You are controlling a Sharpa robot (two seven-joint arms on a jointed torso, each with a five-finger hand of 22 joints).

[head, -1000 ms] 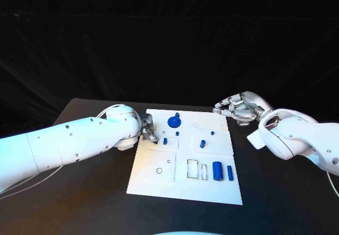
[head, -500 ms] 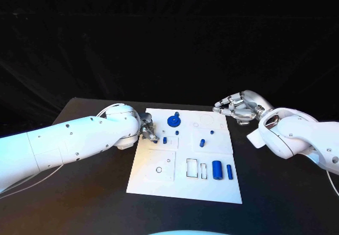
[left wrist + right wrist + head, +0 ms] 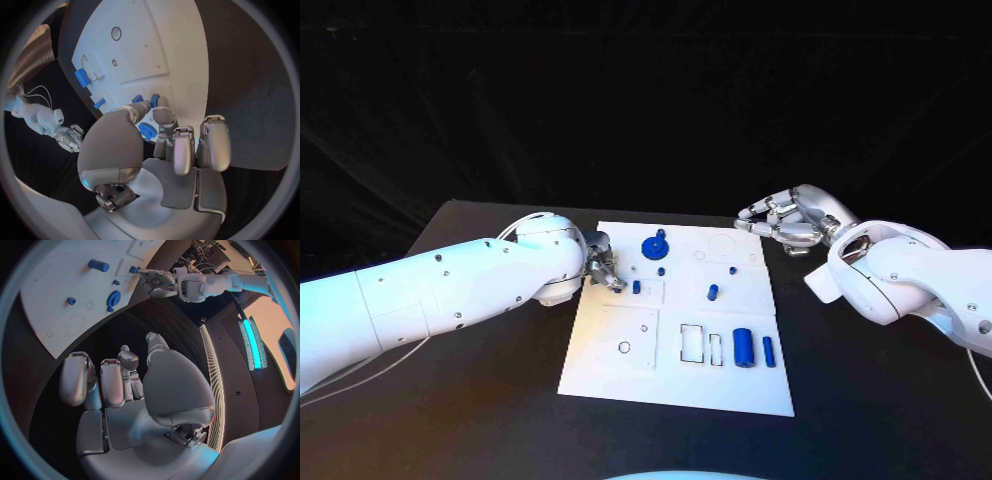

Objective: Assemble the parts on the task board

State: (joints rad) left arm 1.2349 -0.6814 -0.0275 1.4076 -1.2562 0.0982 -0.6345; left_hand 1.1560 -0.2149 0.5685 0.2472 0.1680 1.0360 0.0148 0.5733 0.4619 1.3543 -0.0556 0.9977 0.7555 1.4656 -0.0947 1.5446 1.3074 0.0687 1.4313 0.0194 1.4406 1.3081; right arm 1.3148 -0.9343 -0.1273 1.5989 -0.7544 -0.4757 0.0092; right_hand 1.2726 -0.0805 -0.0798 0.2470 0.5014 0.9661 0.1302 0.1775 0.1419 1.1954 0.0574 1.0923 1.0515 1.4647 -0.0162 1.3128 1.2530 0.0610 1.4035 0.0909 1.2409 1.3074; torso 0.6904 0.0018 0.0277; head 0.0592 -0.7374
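Head view, frame centre: the task board (image 3: pixel 678 375) holds scattered blue parts (image 3: pixel 744 347), the left hand (image 3: pixel 604 268) at its upper-left edge, grasp unclear, the right hand (image 3: pixel 785 221) curled, empty; next probably means picking 1 part.

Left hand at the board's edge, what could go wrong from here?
The left hand works right beside a small blue peg and the blue gear, so its fingers might knock either one. Pressing at the white board's edge might also shift the board on the black table.
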